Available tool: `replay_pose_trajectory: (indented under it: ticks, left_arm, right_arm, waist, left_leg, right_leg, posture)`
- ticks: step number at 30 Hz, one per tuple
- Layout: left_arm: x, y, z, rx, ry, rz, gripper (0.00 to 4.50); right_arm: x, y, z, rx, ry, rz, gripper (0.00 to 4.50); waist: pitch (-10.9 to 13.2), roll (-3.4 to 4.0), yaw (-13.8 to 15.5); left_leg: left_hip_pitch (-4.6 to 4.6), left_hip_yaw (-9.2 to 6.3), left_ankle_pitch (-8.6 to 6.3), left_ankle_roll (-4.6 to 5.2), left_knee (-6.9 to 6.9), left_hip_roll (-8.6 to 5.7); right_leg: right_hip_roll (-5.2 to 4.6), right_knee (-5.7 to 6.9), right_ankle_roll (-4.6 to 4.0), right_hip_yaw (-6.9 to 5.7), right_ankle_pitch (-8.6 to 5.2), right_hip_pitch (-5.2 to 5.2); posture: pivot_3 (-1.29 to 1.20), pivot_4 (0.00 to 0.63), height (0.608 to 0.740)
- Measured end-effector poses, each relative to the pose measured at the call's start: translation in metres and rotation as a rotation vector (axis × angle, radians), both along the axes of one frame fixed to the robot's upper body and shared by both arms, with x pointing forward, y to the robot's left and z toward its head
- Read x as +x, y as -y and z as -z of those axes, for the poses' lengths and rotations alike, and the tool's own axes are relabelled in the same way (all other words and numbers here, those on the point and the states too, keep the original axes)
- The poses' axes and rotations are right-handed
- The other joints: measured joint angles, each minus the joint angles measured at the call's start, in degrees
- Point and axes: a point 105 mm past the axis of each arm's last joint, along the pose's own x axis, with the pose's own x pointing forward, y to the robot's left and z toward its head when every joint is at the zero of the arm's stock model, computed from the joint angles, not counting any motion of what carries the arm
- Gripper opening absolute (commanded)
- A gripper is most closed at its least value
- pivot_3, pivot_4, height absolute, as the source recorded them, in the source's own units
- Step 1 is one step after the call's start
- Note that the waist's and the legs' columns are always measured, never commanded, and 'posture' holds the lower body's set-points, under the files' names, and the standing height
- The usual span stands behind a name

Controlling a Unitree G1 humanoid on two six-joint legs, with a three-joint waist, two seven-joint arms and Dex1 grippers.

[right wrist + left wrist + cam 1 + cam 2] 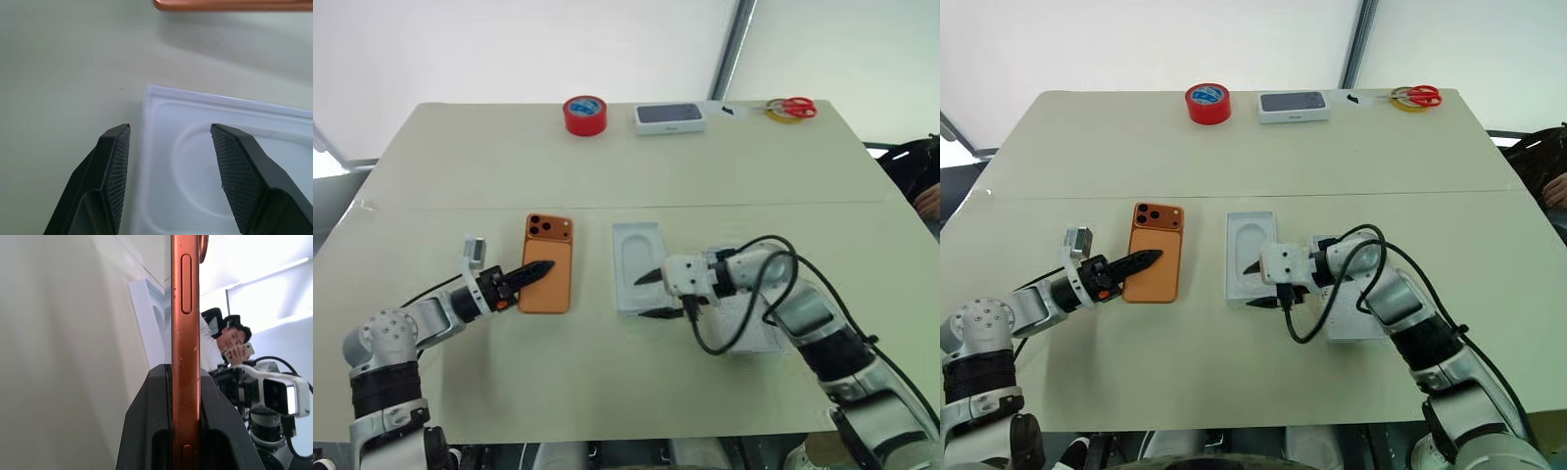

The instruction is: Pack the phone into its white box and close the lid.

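The orange phone [551,257] is held level just above the table's left middle, camera cluster at its far end. My left gripper [540,267] is shut on its near left edge; in the left wrist view the phone's rim [186,308] runs between the black fingers [151,421]. My right gripper [646,296] hangs open over the near corner of a white insert tray [634,257] with an oval recess [195,166], holding nothing. A flat white piece [756,338] lies under my right forearm; I cannot tell whether it is the white box or the lid.
Along the far edge stand a red tape roll [584,115], a small dark-topped white box [670,117] and red scissors [792,108]. A person [230,340] sits beyond the table's right side. A seam [460,207] crosses the table top.
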Motion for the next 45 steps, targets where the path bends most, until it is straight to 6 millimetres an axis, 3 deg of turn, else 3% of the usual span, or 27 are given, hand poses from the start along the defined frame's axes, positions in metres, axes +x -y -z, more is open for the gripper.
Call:
replay_pose_trajectory:
  ticks: [6,8,28,31,34,38,45]
  left_arm:
    - [0.001,0.001,0.0,0.008,-0.006,-0.011,0.0]
    - [0.001,0.001,0.0,0.008,-0.007,-0.01,0.0]
    - [0.002,0.003,-0.002,0.031,-0.002,-0.014,0.0]
    - [0.002,0.003,-0.002,0.029,-0.001,-0.015,0.0]
    - [0.002,0.003,-0.003,0.03,-0.001,-0.015,0.0]
    - [0.005,0.003,-0.006,0.041,0.006,-0.022,0.0]
    - [0.021,0.017,-0.026,0.025,0.076,-0.032,0.0]
  right_arm:
    - [-0.006,0.005,-0.002,0.023,0.066,-0.026,2.88]
    - [-0.007,0.007,0.003,0.014,0.074,-0.026,2.37]
    - [-0.003,0.013,0.027,-0.059,0.08,0.012,2.37]
    - [-0.002,0.013,0.029,-0.07,0.084,0.015,1.45]
    - [0.001,0.013,0.026,-0.062,0.092,0.029,0.01]
    - [0.002,0.008,0.025,-0.04,0.062,0.056,0.01]
    - [0.007,-0.017,0.012,0.047,0.046,0.119,0.01]
  waist:
    - [0.0,-0.03,0.7]
    - [0.0,-0.03,0.9]
    - [0.0,-0.03,1.7]
    - [0.0,-0.03,1.7]
    - [0.0,-0.03,1.7]
    - [0.0,-0.04,1.7]
    - [0.0,-0.04,1.8]
  left_leg:
    - [0.0,-0.01,0.0,0.01,0.1,-0.01]
    - [0.0,-0.01,0.0,0.01,0.12,-0.01]
    - [0.0,-0.01,0.0,0.01,0.2,-0.01]
    - [0.01,-0.01,0.0,0.01,0.21,-0.01]
    - [0.01,-0.02,0.0,0.01,0.22,-0.01]
    - [0.01,-0.03,0.0,0.01,0.25,-0.01]
    - [0.01,-0.05,0.0,0.01,0.33,0.0]
  right_leg:
    - [-0.02,-0.03,0.0,-0.01,0.0,0.09]
    - [-0.03,-0.03,0.0,0.0,0.0,0.09]
    - [-0.02,-0.02,0.0,-0.01,0.0,0.14]
    - [-0.02,-0.02,0.0,-0.02,0.0,0.15]
    - [-0.01,-0.02,0.0,-0.02,0.0,0.16]
    - [-0.01,0.0,0.0,-0.03,0.0,0.16]
    - [0.02,0.03,0.0,-0.05,0.0,0.2]
  posture:
    - [0.0,0.15,0.73]
    - [0.0,0.15,0.73]
    - [0.0,0.15,0.73]
    - [0.0,0.15,0.73]
    - [0.0,0.15,0.73]
    - [0.0,0.15,0.73]
    - [0.0,0.15,0.73]
